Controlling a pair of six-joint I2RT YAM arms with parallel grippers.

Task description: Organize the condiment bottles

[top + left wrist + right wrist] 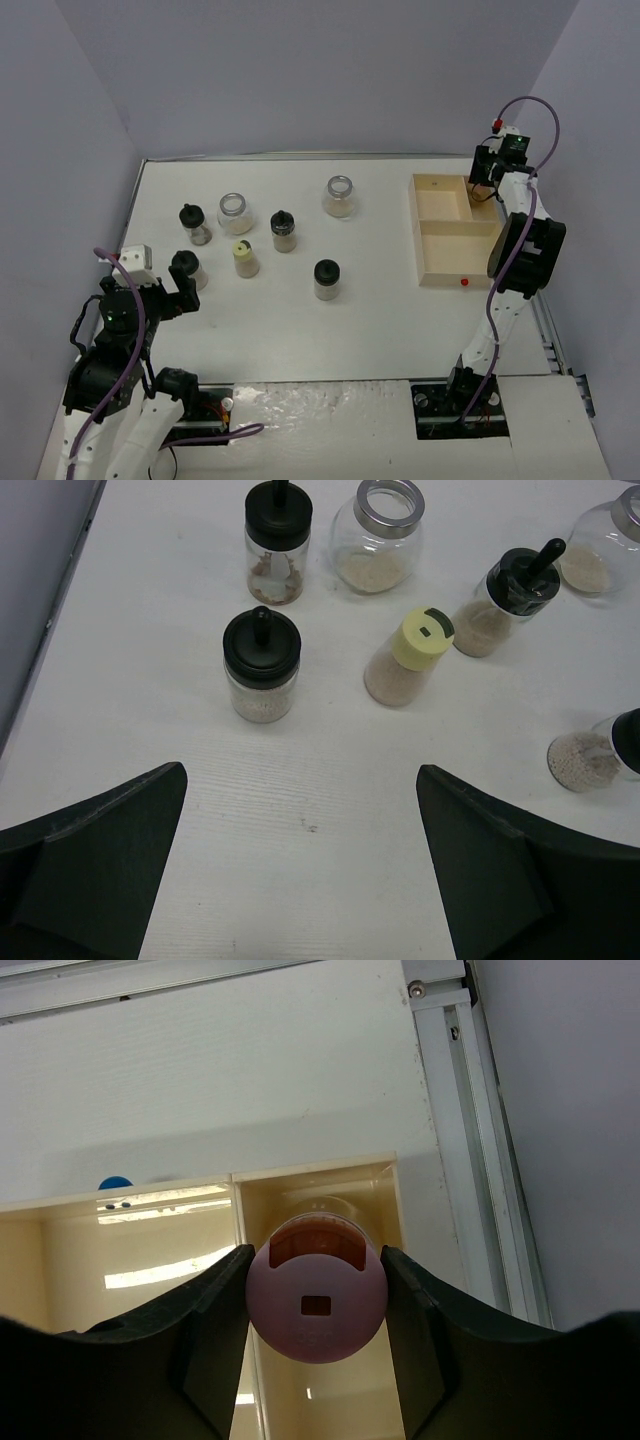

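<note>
Gripping: the right gripper (316,1290) is closed on the pink-capped jar (316,1312), its fingers against both sides of the smooth round cap.
Below it: pale plastic tray (445,282), narrow corner compartment, with a divider wall left of the fingers.
Left gripper (300,780): spread wide, holding nothing.
Ahead of it: black-capped jar (262,665) close; yellow-capped jar (405,658) ahead-right; silver-rimmed jar (377,535) beyond. All are clear glass holding tan powder, on the white table (120,680).
</note>
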